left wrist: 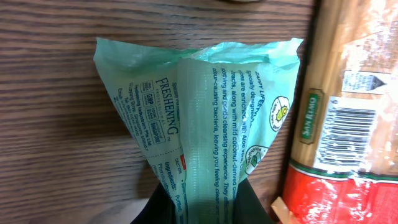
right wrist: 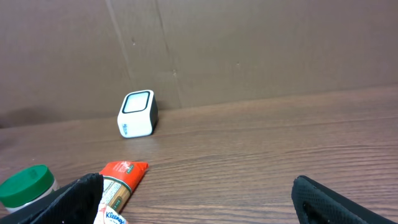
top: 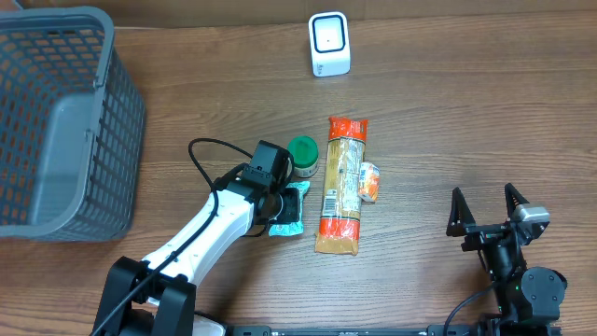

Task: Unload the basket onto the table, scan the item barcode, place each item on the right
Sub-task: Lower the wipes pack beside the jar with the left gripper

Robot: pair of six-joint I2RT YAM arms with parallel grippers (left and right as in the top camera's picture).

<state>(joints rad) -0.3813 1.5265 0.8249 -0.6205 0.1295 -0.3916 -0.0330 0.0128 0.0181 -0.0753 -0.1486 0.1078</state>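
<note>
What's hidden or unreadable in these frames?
Green plastic pouch: no barcode in sight. The left wrist view shows only text, with the lower end behind the left end effector, which covers it overhead.
Red-and-clear pasta packet: cut by the left wrist view's right edge.
Orange-and-white tissue pack: print too small overhead; cut by the right wrist view's bottom edge.

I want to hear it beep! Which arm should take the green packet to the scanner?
Left. The left pincer is around the green packet, starting to open and let go of it. The right pincer stands open, empty, far from it.
</note>
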